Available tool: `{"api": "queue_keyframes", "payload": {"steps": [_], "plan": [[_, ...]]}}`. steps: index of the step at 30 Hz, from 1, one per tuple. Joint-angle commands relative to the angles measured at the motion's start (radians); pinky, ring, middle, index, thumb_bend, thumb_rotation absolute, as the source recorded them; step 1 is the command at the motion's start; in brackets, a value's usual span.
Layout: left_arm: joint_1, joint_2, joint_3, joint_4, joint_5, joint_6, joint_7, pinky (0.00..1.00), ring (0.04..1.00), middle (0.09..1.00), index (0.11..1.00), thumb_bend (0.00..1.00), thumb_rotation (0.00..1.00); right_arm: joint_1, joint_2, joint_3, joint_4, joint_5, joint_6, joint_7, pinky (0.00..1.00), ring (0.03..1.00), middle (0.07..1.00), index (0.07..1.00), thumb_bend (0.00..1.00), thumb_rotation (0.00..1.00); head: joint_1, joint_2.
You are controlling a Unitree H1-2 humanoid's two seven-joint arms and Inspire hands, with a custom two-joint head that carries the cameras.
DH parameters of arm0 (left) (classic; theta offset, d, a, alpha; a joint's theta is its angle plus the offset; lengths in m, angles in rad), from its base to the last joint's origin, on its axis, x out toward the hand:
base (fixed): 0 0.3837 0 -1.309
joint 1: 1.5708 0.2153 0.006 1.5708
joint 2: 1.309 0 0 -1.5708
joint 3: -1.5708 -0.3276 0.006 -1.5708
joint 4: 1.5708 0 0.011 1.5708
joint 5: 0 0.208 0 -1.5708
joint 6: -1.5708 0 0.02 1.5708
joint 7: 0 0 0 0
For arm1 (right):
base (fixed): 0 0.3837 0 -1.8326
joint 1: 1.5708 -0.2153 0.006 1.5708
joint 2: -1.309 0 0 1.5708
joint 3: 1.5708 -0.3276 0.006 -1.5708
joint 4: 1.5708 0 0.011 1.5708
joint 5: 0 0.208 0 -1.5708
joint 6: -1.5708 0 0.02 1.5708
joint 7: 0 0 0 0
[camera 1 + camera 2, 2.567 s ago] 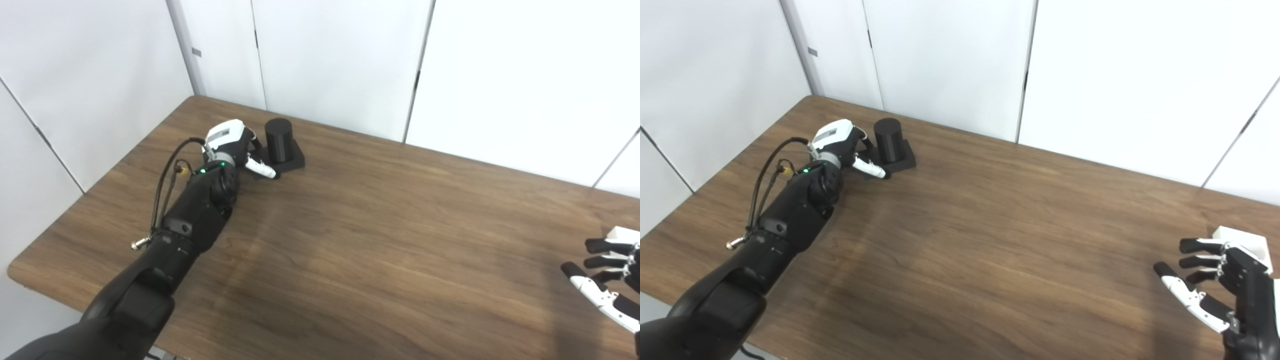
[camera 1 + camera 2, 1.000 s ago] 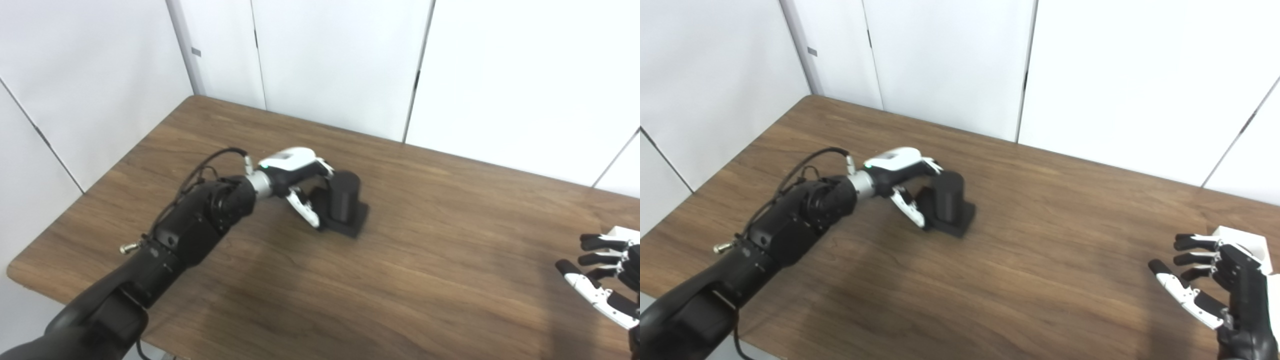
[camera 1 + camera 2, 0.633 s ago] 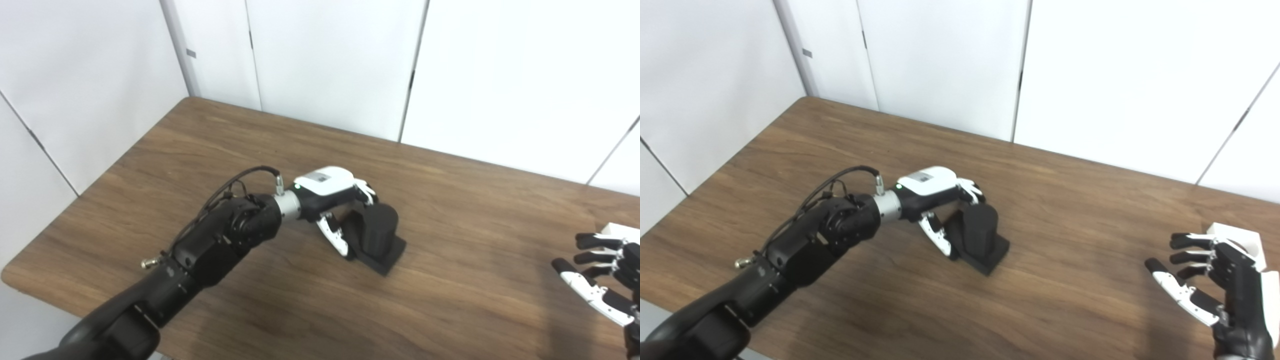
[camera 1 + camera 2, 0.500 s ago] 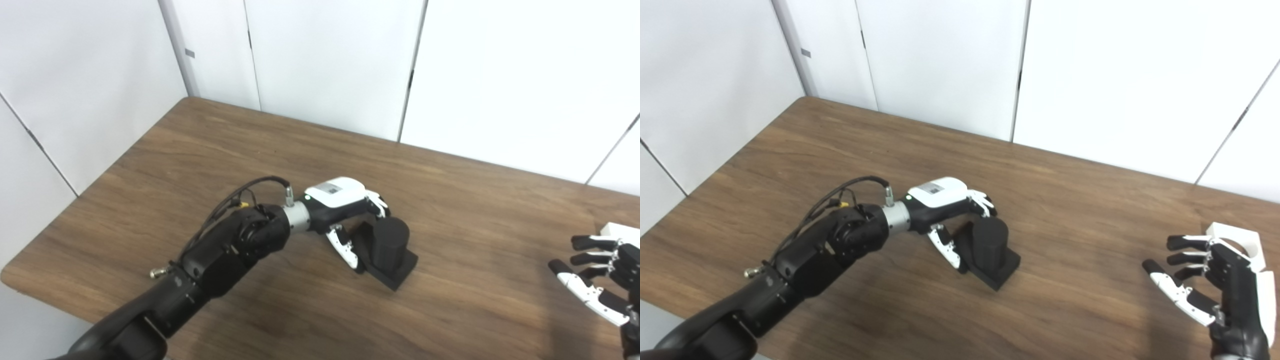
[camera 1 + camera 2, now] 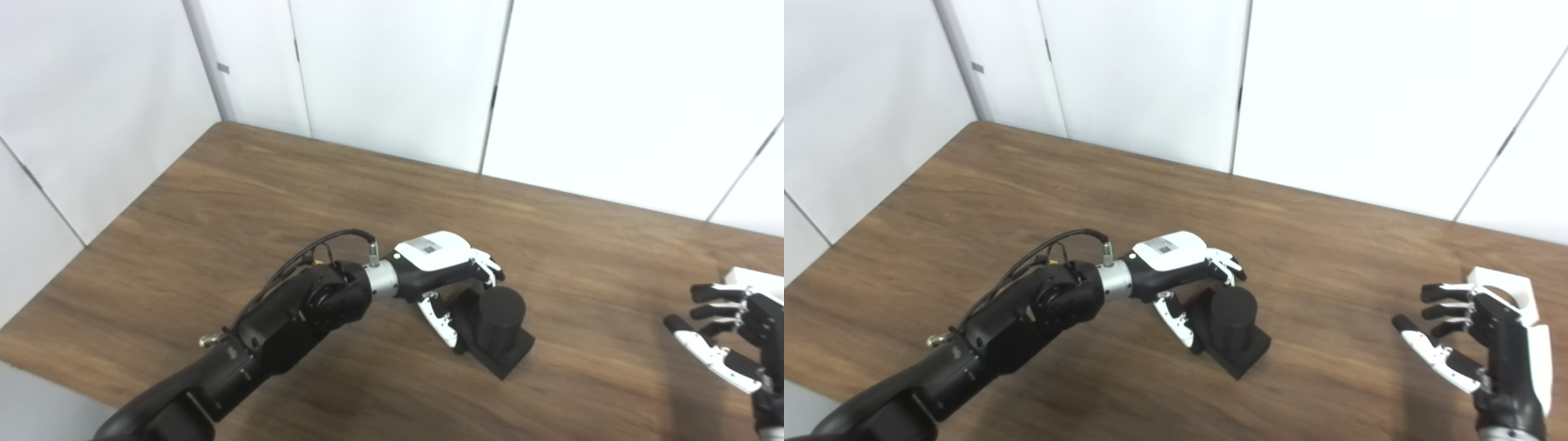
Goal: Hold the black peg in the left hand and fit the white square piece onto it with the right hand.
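The black peg (image 5: 501, 318) is a short upright cylinder on a square black base, standing on the table near the middle. My left hand (image 5: 438, 266) is part open, cupped around it, with the fingers (image 5: 487, 269) over the far side and the thumb (image 5: 442, 318) against the near left side of the base. The white square piece (image 5: 1503, 283), with a round hole, lies at the right edge of the table. My right hand (image 5: 1476, 343) is open and empty, palm to the left, just in front of the white piece and partly hiding it.
The brown wooden table (image 5: 245, 184) stands against white wall panels at the back and left. Its left and near edges show at the lower left. Bare wood lies between the peg and my right hand.
My left hand has slid the black peg from the far left of the table rightward and nearer, to the middle. My right hand has stayed open by the white piece. The camera has shifted slightly.
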Motion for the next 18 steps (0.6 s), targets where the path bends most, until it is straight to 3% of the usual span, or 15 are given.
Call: {"api": "queue_keyframes", "payload": {"steps": [1, 4, 10, 13, 18], "plan": [[0.008, 0.000, -0.056, 0.042, 0.065, -0.036, -0.022, 0.85, 0.917, 0.864, 0.488, 0.52, 0.08, -0.034, -0.015, -0.012, -0.009, 0.013, -0.055, -0.012, 0.36, 0.504, 0.620, 0.488, 0.48, 0.00, -0.040, 0.001], [0.008, 0.018, -0.063, 0.052, 0.078, -0.053, -0.021, 0.86, 0.920, 0.871, 0.489, 0.52, 0.07, -0.036, -0.026, -0.009, 0.000, -0.002, -0.090, -0.012, 0.36, 0.505, 0.615, 0.488, 0.48, 0.00, -0.138, 0.000], [0.014, 0.065, -0.042, 0.077, 0.057, -0.105, 0.015, 0.86, 0.919, 0.865, 0.488, 0.52, 0.07, -0.104, -0.073, -0.009, -0.009, -0.055, -0.095, -0.005, 0.37, 0.515, 0.615, 0.490, 0.48, 0.00, -0.356, -0.025], [0.018, 0.089, -0.027, 0.097, 0.046, -0.145, 0.039, 0.84, 0.913, 0.854, 0.487, 0.52, 0.06, -0.167, -0.120, -0.004, -0.019, -0.092, -0.063, 0.018, 0.37, 0.510, 0.607, 0.492, 0.48, 0.00, -0.451, -0.047], [0.027, 0.118, -0.006, 0.122, 0.028, -0.184, 0.057, 0.83, 0.905, 0.843, 0.487, 0.52, 0.06, -0.288, -0.230, 0.012, -0.025, -0.184, 0.008, 0.082, 0.39, 0.481, 0.620, 0.493, 0.49, 0.00, -0.539, -0.084]]}}
